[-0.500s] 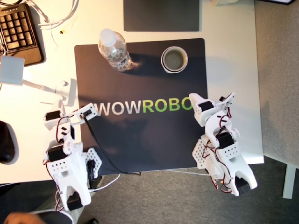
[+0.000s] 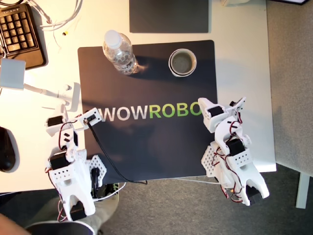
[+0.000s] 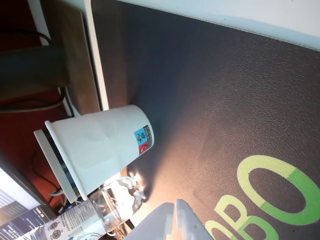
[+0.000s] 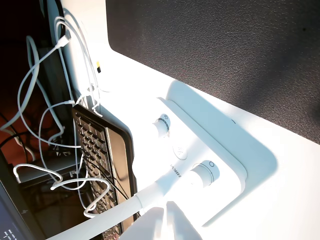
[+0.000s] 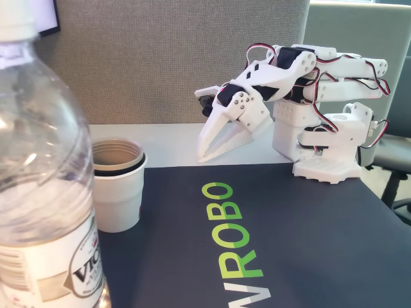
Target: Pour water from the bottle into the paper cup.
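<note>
Standing upright on the black mat (image 2: 146, 142), bottle (image 2: 120, 52) at the exterior view's upper left, capped, clear, water level hard to tell. Cup (image 2: 182, 62) stands well apart toward that view's right, upright, inside looks empty. My second gripper (image 5: 215, 142) hangs low over the mat near the cup, jaws nearly closed on nothing. My first gripper (image 2: 90, 119) is by the mat's left edge in the exterior view, pinched together, empty.
</note>
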`<state>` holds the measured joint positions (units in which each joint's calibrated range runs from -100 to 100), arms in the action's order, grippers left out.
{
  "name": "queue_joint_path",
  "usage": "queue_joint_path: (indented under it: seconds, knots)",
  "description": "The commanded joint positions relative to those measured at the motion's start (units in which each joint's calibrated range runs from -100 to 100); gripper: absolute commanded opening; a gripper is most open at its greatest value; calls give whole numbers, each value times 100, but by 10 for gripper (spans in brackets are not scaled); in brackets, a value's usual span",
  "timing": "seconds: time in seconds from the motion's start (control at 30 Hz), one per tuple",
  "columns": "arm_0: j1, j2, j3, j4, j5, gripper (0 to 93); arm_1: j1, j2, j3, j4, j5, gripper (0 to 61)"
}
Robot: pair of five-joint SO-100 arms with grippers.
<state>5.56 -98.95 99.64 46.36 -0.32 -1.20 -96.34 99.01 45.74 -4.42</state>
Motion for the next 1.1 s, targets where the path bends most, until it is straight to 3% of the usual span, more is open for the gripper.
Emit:
queue_joint_path:
  seconds: [0.0,0.3,0.4,0.5,0.57,0.6,0.67,0.77,0.83,0.87,0.9,0.93,0.97,1.07]
  knots:
    - [-19,-87,27,-216,-10,0,42,-91,90,9,-20,4]
    - [-59,26,18,-281,10,0,42,-91,90,9,-15,4]
    - [33,1511,-600,-1006,327,0,42,-91,90,9,-15,2]
    - [504,3562,-2408,-1414,855,0,-30,-83,90,9,24,15]
    - [923,4257,-3280,-1414,1074,0,-137,-83,90,-7,88,15]
    - [1146,4509,-3598,-1463,1221,2,-77,115,90,-236,440,3]
    - [1682,5021,-3589,-2228,1656,2,449,1798,90,-2221,1133,1]
    - [2206,5412,-2317,-4436,2427,0,1250,4993,26,-6372,2549,7]
    - [2389,5647,-1736,-5454,2789,0,1238,7028,8,-8667,3438,4]
    - [2572,6168,-1209,-6880,3189,0,1082,8599,44,-10334,3951,2]
    - [2651,6542,-927,-7752,3419,0,963,9389,81,-11167,4112,2]
    - [2664,6742,-827,-8143,3526,0,879,9784,81,-11453,4215,1]
    - [2690,7315,-645,-9120,3810,0,843,10703,-128,-11878,4274,1]
    - [2716,8349,-545,-10717,4361,0,640,11862,-673,-12278,4532,1]
